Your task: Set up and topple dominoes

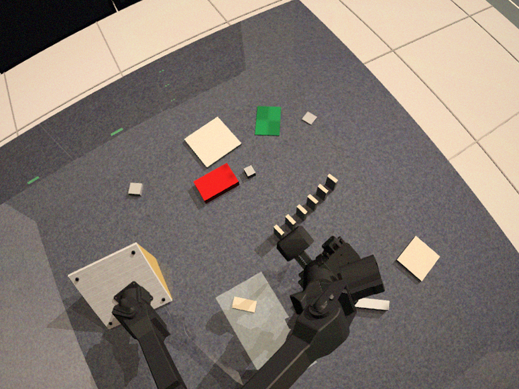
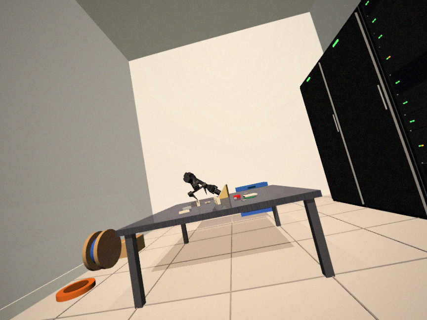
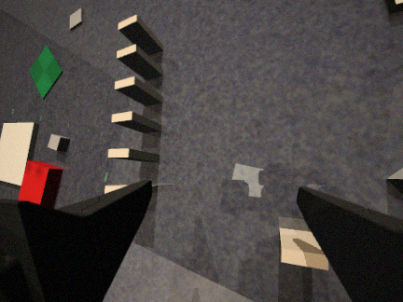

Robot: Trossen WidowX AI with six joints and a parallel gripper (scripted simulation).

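Note:
Several dominoes [image 1: 312, 200] [image 3: 125, 84] stand in a slanting row. My gripper [image 3: 224, 190] [image 2: 201, 196] is open and empty, pointing down close to the row's near end. In the wrist view its left finger overlaps the nearest row domino; whether they touch I cannot tell. One lone domino [image 3: 303, 258] [image 2: 198, 203] stands upright off to the side of the row, partly behind my right finger in the wrist view; the gripper hides it in the top view. Another domino [image 1: 244, 304] lies flat on the glassy grey sheet [image 1: 254, 284].
A white bar [image 1: 373, 304] lies beside the gripper, with a cream tile [image 1: 418, 258] beyond it. A red block [image 1: 216, 181], a small grey cube [image 1: 249, 171], a cream slab [image 1: 212, 141] and a green tile [image 1: 268, 121] lie across the row. The arm's base stands on a metal-topped block [image 1: 95, 279].

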